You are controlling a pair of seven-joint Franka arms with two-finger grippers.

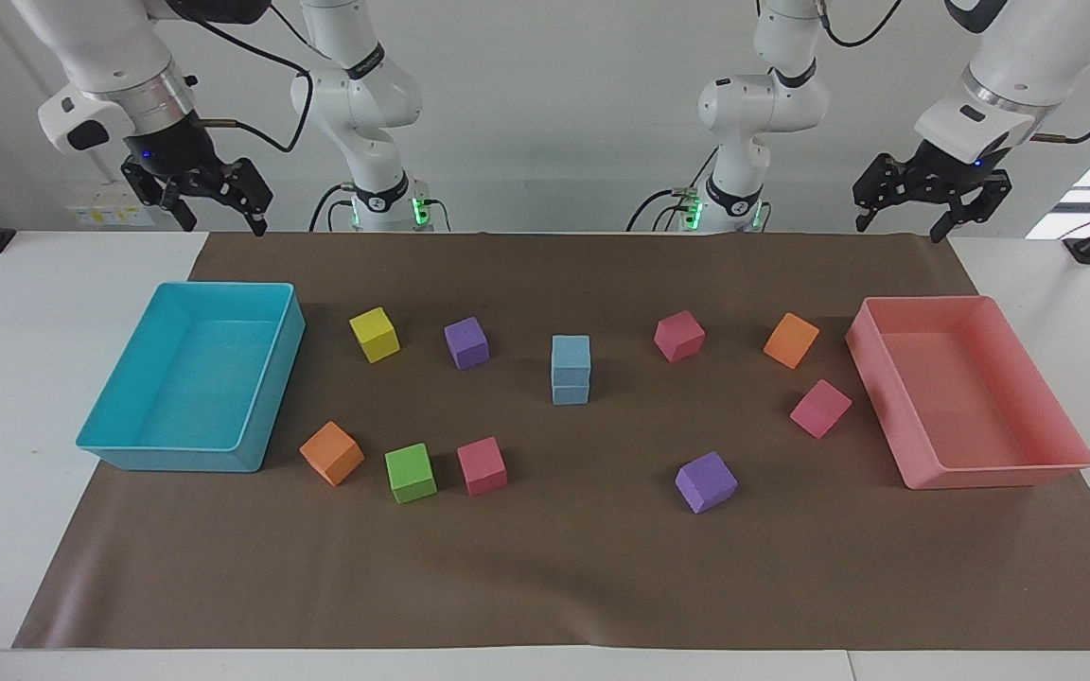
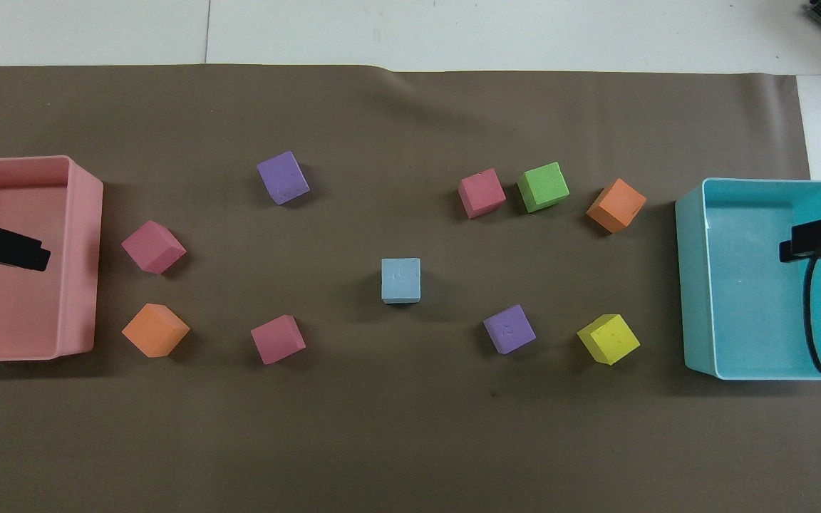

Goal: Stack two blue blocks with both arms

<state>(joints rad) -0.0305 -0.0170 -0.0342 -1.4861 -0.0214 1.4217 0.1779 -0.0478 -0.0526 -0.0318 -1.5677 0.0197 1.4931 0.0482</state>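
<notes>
The two blue blocks stand stacked in the middle of the brown mat, the upper one (image 1: 571,352) squarely on the lower one (image 1: 571,389). From overhead only the top block (image 2: 401,279) shows. My left gripper (image 1: 897,228) hangs open and empty in the air by the pink tray (image 1: 980,478); overhead its tip (image 2: 22,253) shows over that tray (image 2: 86,214). My right gripper (image 1: 223,225) hangs open and empty near the turquoise tray (image 1: 176,459), its tip (image 2: 813,241) over that tray (image 2: 688,285) from overhead. Both grippers are well apart from the stack.
Loose cubes lie around the stack. Toward the right arm's end are yellow (image 1: 375,334), purple (image 1: 466,342), orange (image 1: 331,453), green (image 1: 411,472) and pink (image 1: 482,465). Toward the left arm's end are pink (image 1: 678,336), orange (image 1: 791,340), pink (image 1: 820,409) and purple (image 1: 706,481).
</notes>
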